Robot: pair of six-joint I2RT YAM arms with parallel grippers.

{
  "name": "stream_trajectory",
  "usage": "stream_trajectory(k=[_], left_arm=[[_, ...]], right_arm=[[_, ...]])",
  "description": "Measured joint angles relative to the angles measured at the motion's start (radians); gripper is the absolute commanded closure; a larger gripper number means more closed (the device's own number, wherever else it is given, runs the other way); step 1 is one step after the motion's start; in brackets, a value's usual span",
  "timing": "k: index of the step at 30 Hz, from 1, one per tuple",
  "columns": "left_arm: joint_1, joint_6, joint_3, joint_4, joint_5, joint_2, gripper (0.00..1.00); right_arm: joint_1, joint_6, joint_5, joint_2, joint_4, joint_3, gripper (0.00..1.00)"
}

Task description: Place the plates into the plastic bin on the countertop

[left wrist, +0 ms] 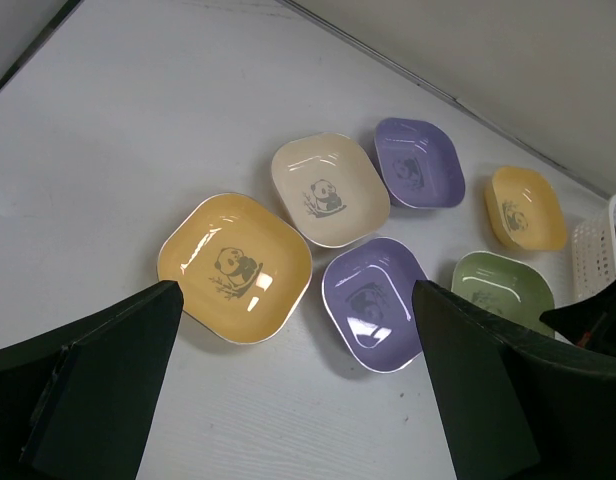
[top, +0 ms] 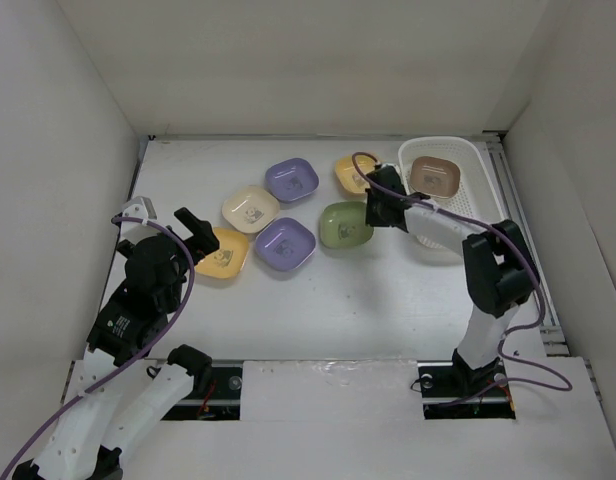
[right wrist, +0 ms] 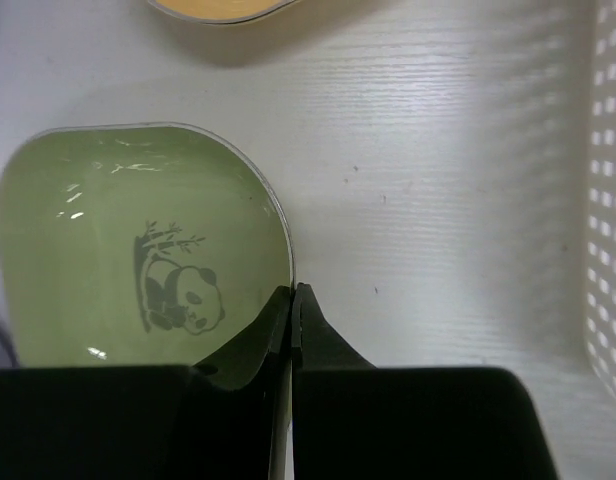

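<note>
Six plates lie on the white countertop (top: 338,310): two purple (top: 291,179) (top: 285,243), a cream one (top: 250,208), a yellow-orange one (top: 220,253), a smaller yellow one (top: 354,173) and a green one (top: 345,224). A brown plate (top: 434,176) lies inside the white plastic bin (top: 478,160) at the back right. My right gripper (right wrist: 292,300) is shut on the right rim of the green plate (right wrist: 138,240), one finger inside the dish and one outside. My left gripper (left wrist: 296,310) hangs open above the countertop, just short of the yellow-orange plate (left wrist: 233,265) and the near purple plate (left wrist: 373,303).
White walls close in the countertop on the left, back and right. The bin's perforated wall (right wrist: 608,200) stands a short way right of the right gripper. The small yellow plate (right wrist: 223,8) lies just beyond the green one. Both arm bases sit at the near edge.
</note>
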Motion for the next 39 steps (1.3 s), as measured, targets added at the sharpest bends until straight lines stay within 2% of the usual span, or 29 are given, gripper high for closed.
stream_trajectory(k=[7,15,22,31,32,33,36,38,39], left_arm=[[0.0,0.0,0.0,0.0,0.0,0.0,0.0],[0.0,0.0,0.0,0.0,0.001,0.0,0.0],[0.0,0.005,0.0,0.001,0.007,0.0,0.0],[0.0,0.006,0.0,0.006,0.008,0.004,0.0],[0.0,0.007,0.0,0.006,0.008,0.004,0.0],[0.0,0.006,0.0,0.006,0.008,0.004,0.0],[0.0,0.007,0.0,0.006,0.008,0.004,0.0],[0.0,0.007,0.0,0.006,0.008,0.004,0.0],[0.0,0.007,0.0,0.006,0.008,0.005,0.0]], right_arm=[[-0.079,-0.052,0.002,-0.134,-0.128,0.118,1.0],[-0.402,-0.094,-0.057,-0.149,-0.148,0.296,1.0],[-0.615,-0.151,-0.144,0.024,-0.165,0.452,1.0],[-0.637,-0.195,-0.215,0.251,-0.222,0.586,1.0],[-0.637,-0.198,-0.222,0.262,-0.225,0.593,0.94],[-0.636,-0.201,-0.226,0.271,-0.229,0.6,0.79],[-0.632,-0.204,-0.23,0.275,-0.245,0.616,0.17],[-0.629,-0.209,-0.229,0.267,-0.244,0.624,0.0],[-0.624,-0.209,-0.226,0.255,-0.245,0.624,0.0]])
